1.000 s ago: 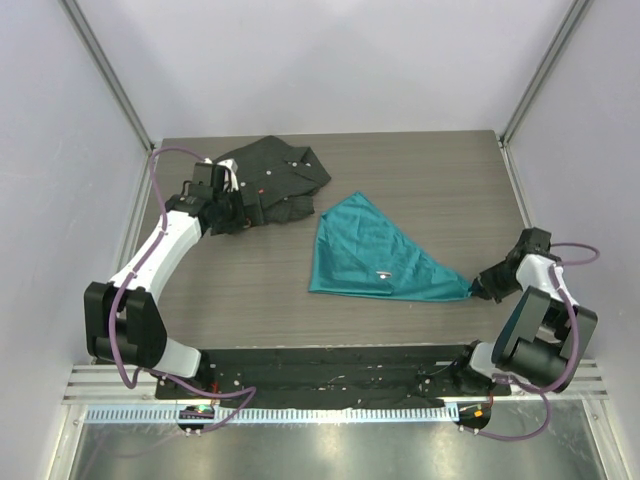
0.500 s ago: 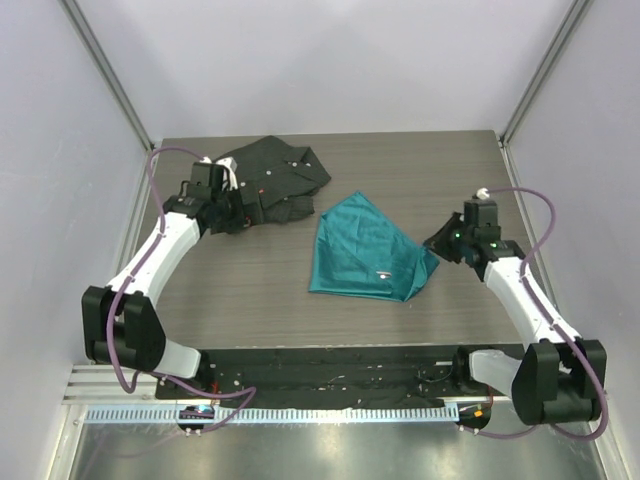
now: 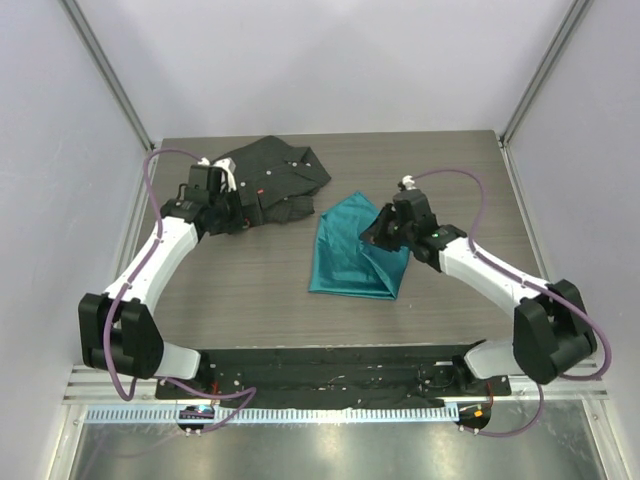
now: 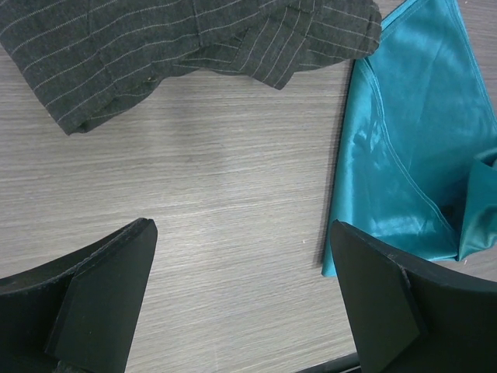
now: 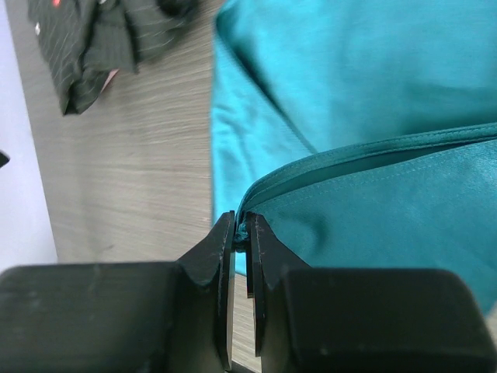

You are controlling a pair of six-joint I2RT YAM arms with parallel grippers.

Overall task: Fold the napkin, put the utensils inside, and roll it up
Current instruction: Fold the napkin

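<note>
1. Nearest you, the teal napkin (image 3: 345, 265) lies mid-table (image 3: 250, 290), partly doubled over. Its long axis runs from the near edge toward the far side, leaning slightly right.
2. Just beyond, your right hand (image 3: 375, 237) hangs over the napkin's right half. The wrist camera shows the right hand (image 5: 242, 230) pressed together on one hemmed corner, with that flap raised above the flat layer of the napkin (image 5: 349, 85).
3. The coming move turns on this: the uncovered cloth lies to the left of the pinched corner, across the long axis. The fold most likely finishes by laying the corner down leftward, toward the napkin's left edge.
4. Farther off on the left, your left hand (image 3: 238, 212) hovers spread and empty. The wrist view shows the left hand (image 4: 241, 287) over bare table (image 4: 217, 179), with the napkin (image 4: 411, 140) off to its right and untouched. The right arm is the nearer one.
5. Farthest back, the dark pinstriped shirt (image 3: 275, 175) sits crumpled at the far left. You cannot tell whether its hem touches the napkin's far corner. No fork shows in any view.
</note>
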